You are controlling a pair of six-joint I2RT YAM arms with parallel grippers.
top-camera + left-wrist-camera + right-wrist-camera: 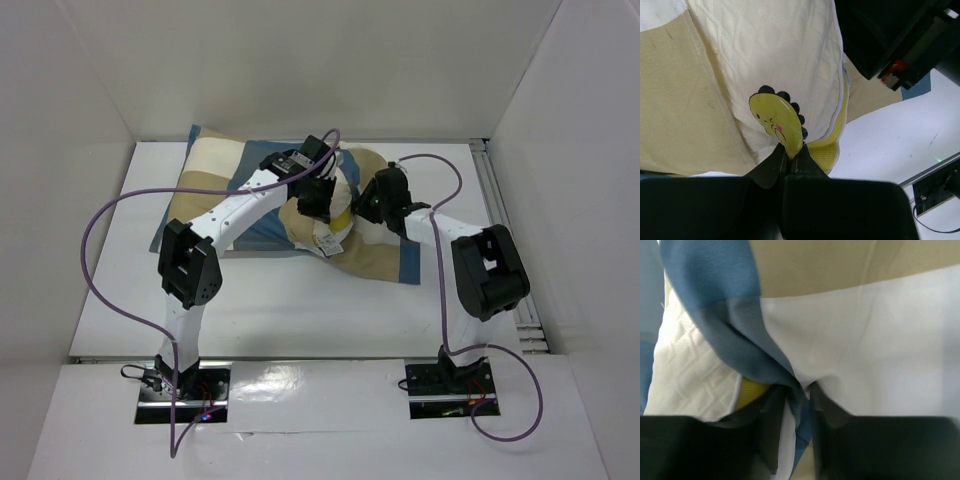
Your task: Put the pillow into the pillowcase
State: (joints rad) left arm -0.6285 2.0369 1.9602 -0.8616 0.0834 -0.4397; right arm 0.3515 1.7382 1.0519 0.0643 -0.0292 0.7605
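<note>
Stuffing is in hand, I judge. The plump cream quilted pillow (790, 65) lies mid-tabletop (300, 310), one corner outside the blue, tan and white checked pillowcase (850, 340). The left gripper (790, 152) has its fingers pinched shut on that corner. The right gripper (797, 390) is closing its fingers on a pillowcase fold. The next move calls for drawing the cloth over the corner.
</note>
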